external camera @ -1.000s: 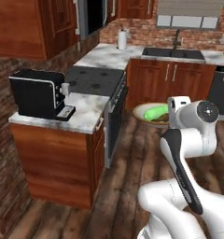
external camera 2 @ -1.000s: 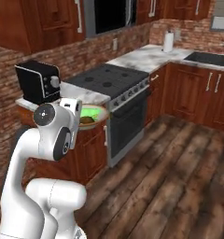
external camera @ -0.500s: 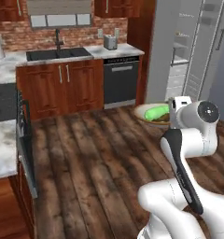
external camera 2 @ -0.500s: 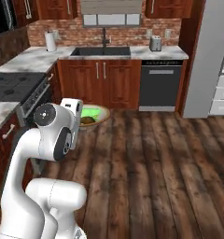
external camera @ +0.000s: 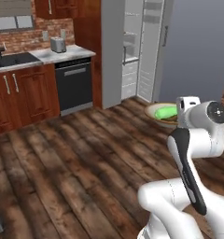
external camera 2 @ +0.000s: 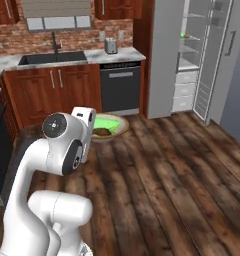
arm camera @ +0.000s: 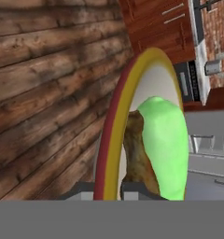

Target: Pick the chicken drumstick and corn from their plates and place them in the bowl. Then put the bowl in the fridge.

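The gripper (arm camera: 108,189) pinches shut on the bowl's (arm camera: 110,121) rim; corn (arm camera: 166,144) and chicken drumstick (arm camera: 137,158) lie inside; the fridge (external camera 2: 192,55) stands open.

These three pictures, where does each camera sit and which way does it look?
Left base view: behind the arm's left, facing the open fridge; white arm lower right, carrying the bowl.
Right base view: behind its right, facing sink and fridge; arm lower left.
Hand view: on the hand, looking along the gripper, shut on the bowl's rim.
All share the bowl with corn and drumstick.
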Motion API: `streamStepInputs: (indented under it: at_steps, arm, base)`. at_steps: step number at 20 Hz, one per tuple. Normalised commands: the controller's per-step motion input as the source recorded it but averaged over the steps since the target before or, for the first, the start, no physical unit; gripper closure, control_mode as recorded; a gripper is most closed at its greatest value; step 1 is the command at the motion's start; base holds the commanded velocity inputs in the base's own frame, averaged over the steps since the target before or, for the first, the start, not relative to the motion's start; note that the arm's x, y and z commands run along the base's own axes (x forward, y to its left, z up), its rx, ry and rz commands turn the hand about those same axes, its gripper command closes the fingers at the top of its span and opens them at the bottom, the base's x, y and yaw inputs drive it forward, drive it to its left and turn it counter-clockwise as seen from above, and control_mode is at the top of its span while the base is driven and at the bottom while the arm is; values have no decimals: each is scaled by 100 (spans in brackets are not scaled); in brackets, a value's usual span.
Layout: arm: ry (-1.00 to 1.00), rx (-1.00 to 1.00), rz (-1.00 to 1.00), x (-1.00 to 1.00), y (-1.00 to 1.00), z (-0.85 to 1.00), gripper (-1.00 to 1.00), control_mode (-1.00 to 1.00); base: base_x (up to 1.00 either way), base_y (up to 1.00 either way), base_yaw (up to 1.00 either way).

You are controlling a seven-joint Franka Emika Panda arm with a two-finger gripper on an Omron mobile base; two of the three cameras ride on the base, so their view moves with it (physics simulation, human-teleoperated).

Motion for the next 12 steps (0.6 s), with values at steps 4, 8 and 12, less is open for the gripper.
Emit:
streamStepInputs:
  at_steps: [4, 8, 12]
  arm:
    - [0, 0, 0, 0, 0, 0, 100, 100]
    - [0, 0, 0, 0, 0, 0, 100, 100]
    - [0, 0, 0, 0, 0, 0, 100, 100]
  base:
    - [77, 0, -1]
    - [90, 0, 0]
    - [94, -3, 0]
